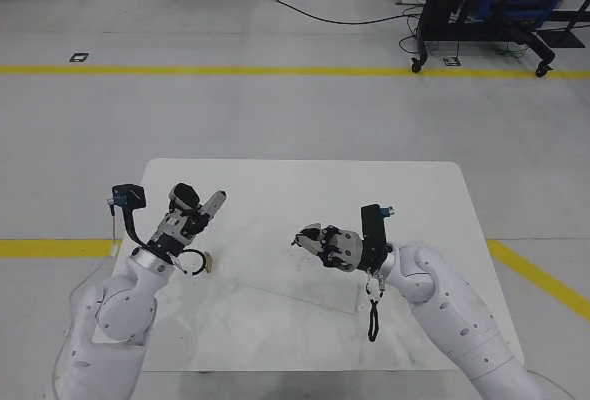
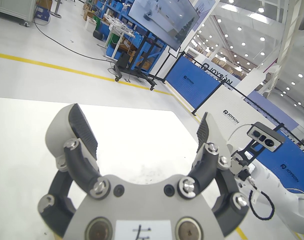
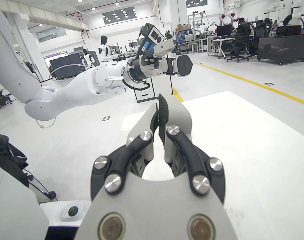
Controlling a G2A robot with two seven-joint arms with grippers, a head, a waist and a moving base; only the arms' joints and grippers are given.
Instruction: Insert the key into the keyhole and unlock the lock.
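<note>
My left gripper (image 1: 201, 201) hovers over the table's left part, open, with nothing between its ribbed pads (image 2: 83, 128). My right gripper (image 1: 301, 240) is near the middle of the white table (image 1: 425, 190), pointing toward the left arm. Its two pads (image 3: 163, 116) are pressed together, and I see nothing held between them. A small tan object (image 1: 209, 262) shows at the black cable loop beside the left wrist; it is too small to tell what it is. In the right wrist view the left gripper (image 3: 178, 66) hangs farther off, above the table's far corner.
A black cable loop (image 1: 373, 322) hangs from the right forearm over the table. The table's far edge and rounded corner (image 2: 172, 113) lie ahead of the left gripper. A black wheeled stand (image 1: 480, 35) is on the floor far behind the table.
</note>
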